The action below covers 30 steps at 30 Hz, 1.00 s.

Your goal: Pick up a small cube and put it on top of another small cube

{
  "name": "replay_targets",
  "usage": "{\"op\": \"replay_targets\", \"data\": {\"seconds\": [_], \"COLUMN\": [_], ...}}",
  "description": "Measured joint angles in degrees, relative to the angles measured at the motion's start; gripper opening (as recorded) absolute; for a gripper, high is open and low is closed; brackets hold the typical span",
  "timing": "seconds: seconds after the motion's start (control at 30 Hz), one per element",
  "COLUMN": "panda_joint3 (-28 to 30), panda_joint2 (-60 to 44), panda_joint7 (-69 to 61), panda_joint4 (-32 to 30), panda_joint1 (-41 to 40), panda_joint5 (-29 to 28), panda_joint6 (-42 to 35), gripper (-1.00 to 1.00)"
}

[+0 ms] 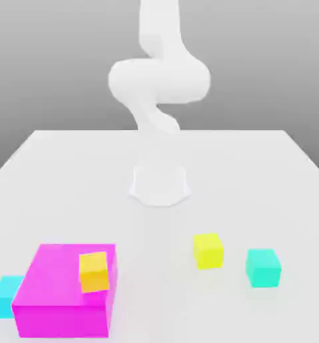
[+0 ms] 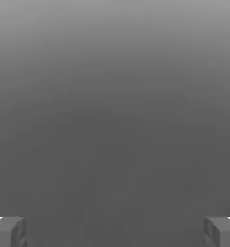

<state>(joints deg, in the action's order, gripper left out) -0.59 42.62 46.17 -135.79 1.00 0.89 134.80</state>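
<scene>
In the exterior view several small cubes lie on the white table (image 1: pixel 68 167). A yellow cube (image 1: pixel 208 250) sits right of the middle, with a teal cube (image 1: pixel 263 267) further to the exterior view's right. An orange cube (image 1: pixel 94 271) rests on top of a large magenta block (image 1: pixel 58 298). A cyan cube (image 1: pixel 6 295) stands against that block's left side. The white arm (image 1: pixel 159 80) rises from its base at the table's middle and bends upward. In the hand view my gripper (image 2: pixel 115 232) is open, its grey fingertips (image 2: pixel 8 231) far apart with nothing between them, facing plain grey background.
The arm's round base (image 1: pixel 160 183) stands at the middle of the table. The magenta block is the tallest thing near the front left. Bare table lies between the base and the yellow cube.
</scene>
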Motion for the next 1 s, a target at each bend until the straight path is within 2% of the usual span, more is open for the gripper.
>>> {"op": "replay_targets", "data": {"seconds": [0.4,0.57,0.7,0.77,0.87,0.9,1.0], "panda_joint3": [-5.6,-9.3,-9.3,-6.0,-0.7,0.1,0.1], "panda_joint2": [-19.3,-30.8,-42.6,-46.9,-53.2,-54.2,-54.2], "panda_joint7": [2.7,5.1,8.3,10.6,11.4,11.4,11.5], "panda_joint4": [-23.3,-34.2,-35.8,-35.2,-34.3,-34.1,-34.1], "panda_joint1": [6.4,9.5,10.2,12.6,17.9,18.7,18.7], "panda_joint5": [4.2,5.1,1.6,-1.7,-2.6,-2.5,-2.6], "panda_joint6": [17.6,27.5,37.0,40.6,45.8,46.7,46.7], "gripper": [0.00,0.00,0.00,0.00,0.00,-1.00,-1.00]}}
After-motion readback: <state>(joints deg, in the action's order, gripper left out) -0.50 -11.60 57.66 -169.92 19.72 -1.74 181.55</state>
